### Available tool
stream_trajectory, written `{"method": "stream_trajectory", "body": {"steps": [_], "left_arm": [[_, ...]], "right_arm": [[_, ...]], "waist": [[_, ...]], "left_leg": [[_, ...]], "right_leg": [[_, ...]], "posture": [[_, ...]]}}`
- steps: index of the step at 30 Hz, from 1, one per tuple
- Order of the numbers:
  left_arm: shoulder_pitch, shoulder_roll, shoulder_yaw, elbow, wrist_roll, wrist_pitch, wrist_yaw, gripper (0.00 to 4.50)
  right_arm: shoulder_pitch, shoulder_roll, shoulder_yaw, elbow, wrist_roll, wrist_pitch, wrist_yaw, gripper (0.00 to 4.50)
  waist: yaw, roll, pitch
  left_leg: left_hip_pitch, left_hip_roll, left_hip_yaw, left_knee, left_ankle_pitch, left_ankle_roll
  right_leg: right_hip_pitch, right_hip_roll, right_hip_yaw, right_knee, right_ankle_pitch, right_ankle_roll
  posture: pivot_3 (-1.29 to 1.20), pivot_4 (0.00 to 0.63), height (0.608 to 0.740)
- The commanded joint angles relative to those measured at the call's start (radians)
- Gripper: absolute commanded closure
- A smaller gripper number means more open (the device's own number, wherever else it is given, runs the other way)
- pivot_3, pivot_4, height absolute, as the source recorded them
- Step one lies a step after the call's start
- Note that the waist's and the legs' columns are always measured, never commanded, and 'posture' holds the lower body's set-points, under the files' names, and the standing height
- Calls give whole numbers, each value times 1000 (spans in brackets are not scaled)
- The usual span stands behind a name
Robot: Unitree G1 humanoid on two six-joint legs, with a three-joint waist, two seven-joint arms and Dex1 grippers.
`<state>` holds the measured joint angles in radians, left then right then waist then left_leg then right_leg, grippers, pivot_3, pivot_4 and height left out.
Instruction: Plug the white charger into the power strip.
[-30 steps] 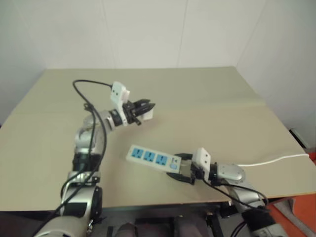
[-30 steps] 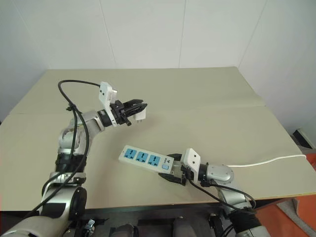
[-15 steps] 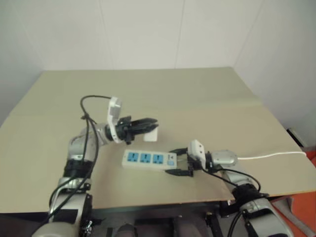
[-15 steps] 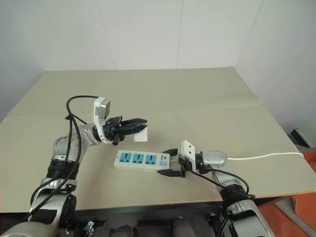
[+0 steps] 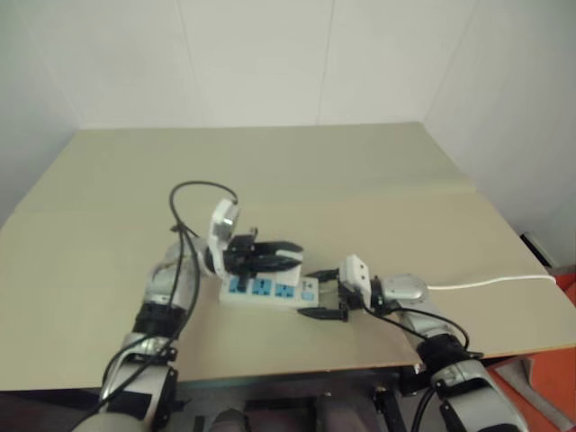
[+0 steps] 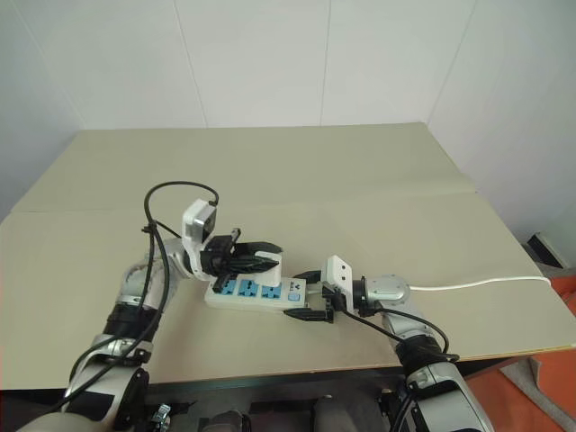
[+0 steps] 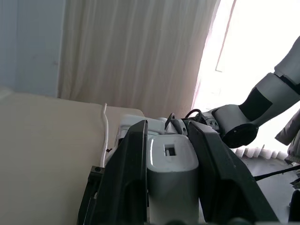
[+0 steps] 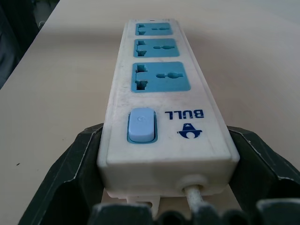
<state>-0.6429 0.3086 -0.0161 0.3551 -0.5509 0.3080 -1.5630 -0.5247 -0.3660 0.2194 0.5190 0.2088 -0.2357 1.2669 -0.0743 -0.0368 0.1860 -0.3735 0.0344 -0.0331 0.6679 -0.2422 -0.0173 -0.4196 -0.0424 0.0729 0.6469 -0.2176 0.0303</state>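
Left gripper is clamped on the white charger, hovering well above the power strip near table centre-front. Right gripper, fingers spread wide, grips the strip's switch end at 3 o'clock of the charger; thin cord trails off toward 3 o'clock.

Left wrist view: charger sits pinched between both black fingers, its prongs out of sight. Risk, as I judge it: prongs miss the slots if the charger is tilted, or it slips in the grip when pressed.

Right wrist view: strip is seated between the fingers, switch nearest, three blue outlets all vacant. Risk: strip slides or pivots if the hold is loose.

No containers here; nothing plugged in yet.
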Motion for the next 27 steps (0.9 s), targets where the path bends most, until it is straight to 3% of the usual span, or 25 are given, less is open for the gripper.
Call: {"method": "stream_trajectory", "body": {"steps": [1,9,27], "left_arm": [[1,-10,16,26,-3,-73,-21,3477],[-18,-6,-26,162,45,-246,-51,3477],[-56,22,-92,294,17,-359,-51,3477]], "right_arm": [[20,16,19,-13,-19,8,1,1060],[25,24,27,-41,-20,24,-1,1060],[43,18,31,-57,-31,28,0,1060]], "waist": [[0,0,0],[1,0,0],[2,0,0]], "left_leg": [[0,0,0,0,0,0],[0,0,0,0,0,0],[-1,0,0,0,0,0]], "right_leg": [[0,0,0,0,0,0],[0,0,0,-1,0,0],[-1,0,0,-1,0,0]], "posture": [[0,150,740],[0,150,740],[0,150,740]]}}
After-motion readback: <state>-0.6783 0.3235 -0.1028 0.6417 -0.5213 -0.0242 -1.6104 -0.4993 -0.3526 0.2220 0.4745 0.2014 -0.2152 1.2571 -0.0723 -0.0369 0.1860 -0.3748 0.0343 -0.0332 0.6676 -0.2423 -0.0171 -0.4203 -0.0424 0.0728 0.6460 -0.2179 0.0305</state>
